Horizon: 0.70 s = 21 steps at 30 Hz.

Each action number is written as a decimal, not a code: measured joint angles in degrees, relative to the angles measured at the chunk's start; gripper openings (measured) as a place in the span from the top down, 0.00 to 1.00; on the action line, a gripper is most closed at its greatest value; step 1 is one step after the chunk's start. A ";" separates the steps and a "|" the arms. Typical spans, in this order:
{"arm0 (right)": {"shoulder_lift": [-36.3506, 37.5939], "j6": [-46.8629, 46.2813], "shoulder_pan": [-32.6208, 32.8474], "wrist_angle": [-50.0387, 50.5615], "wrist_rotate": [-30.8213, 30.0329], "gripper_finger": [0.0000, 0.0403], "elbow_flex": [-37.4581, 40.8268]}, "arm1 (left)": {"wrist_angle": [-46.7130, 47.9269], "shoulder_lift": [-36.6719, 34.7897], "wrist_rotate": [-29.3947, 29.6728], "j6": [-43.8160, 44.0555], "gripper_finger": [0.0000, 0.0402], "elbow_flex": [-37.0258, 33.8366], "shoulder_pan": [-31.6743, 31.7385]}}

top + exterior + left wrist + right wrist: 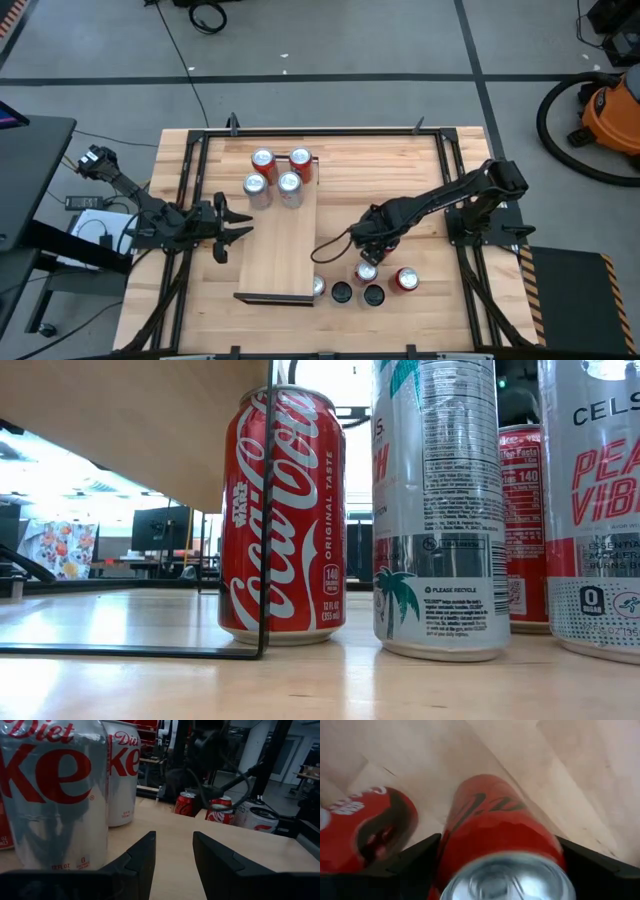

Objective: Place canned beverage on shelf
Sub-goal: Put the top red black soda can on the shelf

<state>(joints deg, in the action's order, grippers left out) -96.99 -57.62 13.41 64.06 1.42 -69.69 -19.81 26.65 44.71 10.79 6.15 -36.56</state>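
Right pincer spread wide astride an upright red can on the counter, just beside the shelf, ready for a firm side grip. Left pincer narrowly parted, empty, parked at shelf's other edge, near four cans already stocked.

Two dark robot arms are in the high view, one at the left edge of the counter and one at the right, each with one claw: the left claw and the right claw.

One pale plywood shelf lies at frame centre.

Four cans stand in a cluster at the shelf's upper end.

Five cans sit on the counter at lower centre.

One orange shop vacuum is at the upper right.
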 joint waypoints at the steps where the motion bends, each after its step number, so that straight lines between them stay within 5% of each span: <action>1: 0.00 0.30 -0.02 -0.78 0.47 0.12 0.80 | -0.02 -0.02 0.00 -0.01 0.65 0.00 0.00; 9: -0.09 3.28 -0.86 -0.45 1.73 0.23 0.35 | -0.02 -0.02 -0.02 -1.47 0.65 0.00 0.00; 21: -0.21 13.74 -8.36 3.78 -3.61 0.21 -12.10 | -0.06 -0.02 -0.02 -2.67 0.65 0.00 0.00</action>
<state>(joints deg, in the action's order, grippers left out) -97.20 -43.89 5.05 67.84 -2.18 -81.79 -19.88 26.63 44.69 8.12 6.15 -36.56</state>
